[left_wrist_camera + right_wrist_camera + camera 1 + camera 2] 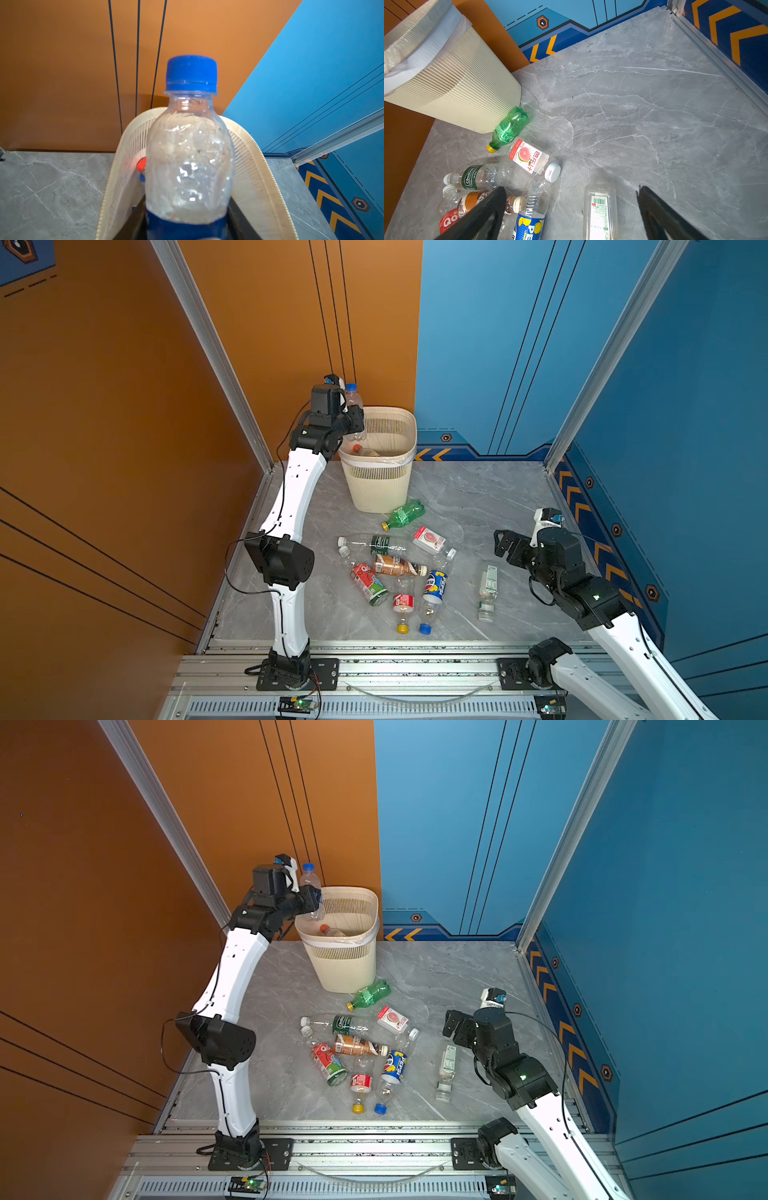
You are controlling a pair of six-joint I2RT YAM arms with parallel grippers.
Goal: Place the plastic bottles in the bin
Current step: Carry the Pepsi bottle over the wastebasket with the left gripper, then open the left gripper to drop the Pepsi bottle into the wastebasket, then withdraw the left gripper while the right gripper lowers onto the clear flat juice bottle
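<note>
Left gripper (352, 419): closed on the blue-capped bottle (190, 158). The jaws clamp the blue label band low on its body.
Held bottle: upright, cap up, raised at the left side of the bin's rim. The left wrist view shows the mouth beneath it.
Bin (378, 489): stands by the worktop's far edge, toward the far left corner. A red-capped bottle (359, 450) already lies inside.
Right gripper (570, 189): jaws wide apart and holding nothing, hovering near the right edge.
Lone bottle (487, 589): clear with a white-and-green label, lying flat between the pile and the right edge, below the right gripper in its wrist view.
Pile: mid-worktop, lying on their sides and touching or overlapping.
- green bottle (405, 514), beside the bin's base
- guava-label bottle (430, 540)
- dark-green-label bottle (374, 544)
- brown bottle (397, 566)
- red-label bottle (369, 584)
- Pepsi bottle (434, 589)
- yellow-capped bottle (403, 605)
Weight: they look empty, so probably very light (a nudge could send a round one rolling).
Stiffness: thin clear walls, already dented on the held one, so likely to buckle under a hard squeeze.
Surface: smooth and glossy, probably slippery on bare plastic.
Where to hold: across the middle of the body, on the label band. The neck is stiffer but narrow.
Release: I judge it is far enough over the mouth for the jaws to part.
</note>
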